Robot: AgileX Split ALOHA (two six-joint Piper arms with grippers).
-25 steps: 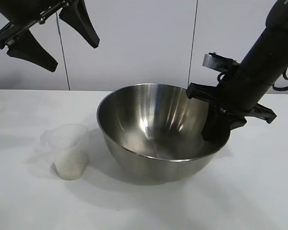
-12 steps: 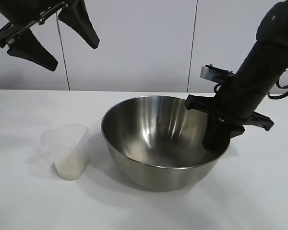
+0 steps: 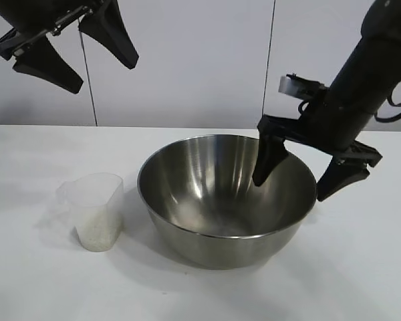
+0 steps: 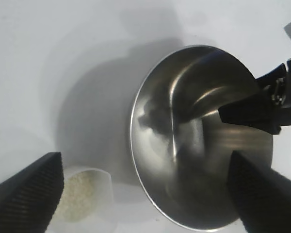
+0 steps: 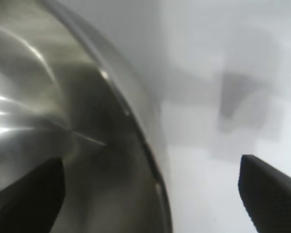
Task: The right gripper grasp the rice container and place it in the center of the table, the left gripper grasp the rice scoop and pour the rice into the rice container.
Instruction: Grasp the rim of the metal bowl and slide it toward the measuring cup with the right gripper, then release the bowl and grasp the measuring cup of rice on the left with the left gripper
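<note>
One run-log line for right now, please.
right gripper: open, straddling rice container rim | left gripper: open, raised | rice scoop: on table, holds rice

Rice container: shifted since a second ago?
Yes. The rice container levelled out, its left rim moving slightly right, away from the unmoved rice scoop; right hand released it.

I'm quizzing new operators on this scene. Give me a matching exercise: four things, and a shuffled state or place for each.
1. bowl
2. scoop
3. right gripper
4. left gripper

A. open, raised above the table, holding nothing
B. holds rice, beside the bowl
C. open, fingers either side of the bowl's rim
D. steel, no rice inside

Pairs: 1-D, 2-B, 3-C, 4-A
</note>
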